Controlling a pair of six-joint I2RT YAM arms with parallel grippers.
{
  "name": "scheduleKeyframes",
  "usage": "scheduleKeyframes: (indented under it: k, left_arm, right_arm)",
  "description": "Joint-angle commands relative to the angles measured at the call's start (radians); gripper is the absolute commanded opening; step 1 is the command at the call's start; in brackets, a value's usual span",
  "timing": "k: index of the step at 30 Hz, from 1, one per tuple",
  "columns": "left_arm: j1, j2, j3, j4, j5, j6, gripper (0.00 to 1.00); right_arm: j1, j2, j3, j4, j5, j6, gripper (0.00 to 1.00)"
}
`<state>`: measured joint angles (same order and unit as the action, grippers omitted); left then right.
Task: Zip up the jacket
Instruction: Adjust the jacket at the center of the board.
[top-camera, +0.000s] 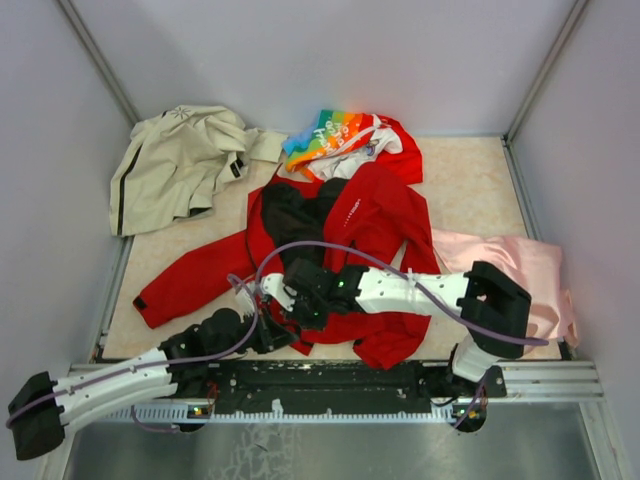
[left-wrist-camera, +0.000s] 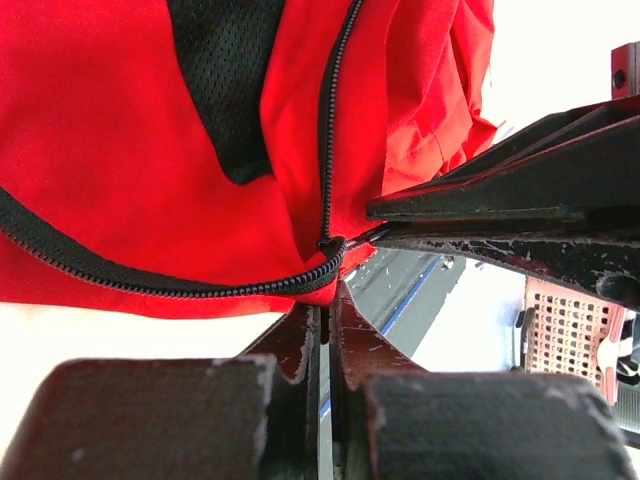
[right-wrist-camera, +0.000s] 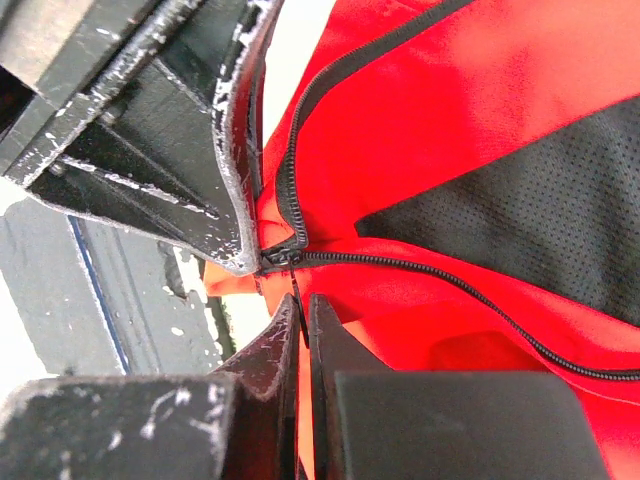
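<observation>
Jacket: the red jacket lies open and crumpled in the middle of the table. One sleeve stretches towards the left edge and the lower hem reaches the near edge.
Lining: black mesh lining shows where the front is folded back.
Zipper: two dark rows of zipper teeth run along the front edges and meet in one point at the bottom hem. Above this point the rows stand apart.
Left pincer: the left pincer is at the near edge, left of centre. Its fingers are pressed together on the red hem just under the point where the rows meet.
Right pincer: the right pincer reaches across from the right side to the same spot. Its fingers are together, with the zipper's thin dark pull clamped between them.
Relation: the two pincers are very near each other, tip to tip around the bottom end of the zipper.
Beige jacket: the beige jacket is heaped in the far left corner.
Rainbow garment: the rainbow garment is at the far edge, touching the collar side of the red jacket.
Pink cloth: the pink cloth lies at the right edge, partly under the right arm.
</observation>
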<state>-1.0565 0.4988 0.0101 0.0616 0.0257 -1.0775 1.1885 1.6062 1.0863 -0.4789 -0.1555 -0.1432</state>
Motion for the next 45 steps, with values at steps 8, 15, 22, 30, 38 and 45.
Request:
scheduleKeyframes:
  k: [8, 15, 22, 30, 38, 45]
  left_arm:
    - [-0.011, 0.053, -0.011, -0.008, 0.142, 0.032, 0.0]
    - [-0.01, -0.011, 0.01, -0.07, 0.069, 0.026, 0.15]
    - [-0.01, -0.089, 0.014, -0.103, -0.001, 0.012, 0.25]
    - [-0.01, -0.186, 0.01, -0.161, -0.04, -0.043, 0.54]
    - [-0.01, -0.234, -0.033, -0.181, -0.089, -0.121, 0.57]
    - [-0.01, -0.154, -0.047, -0.129, -0.115, -0.123, 0.56]
  right_arm:
    - [-0.076, 0.001, 0.086, 0.08, 0.272, 0.024, 0.0]
    - [-0.073, -0.08, 0.007, 0.101, 0.112, -0.016, 0.0]
    - [-0.019, -0.129, -0.088, 0.123, 0.025, -0.025, 0.0]
    - [0.062, -0.166, -0.154, 0.171, 0.111, -0.004, 0.0]
    - [0.18, -0.199, -0.23, 0.243, 0.294, 0.02, 0.0]
    - [0.239, -0.197, -0.24, 0.28, 0.409, 0.012, 0.0]
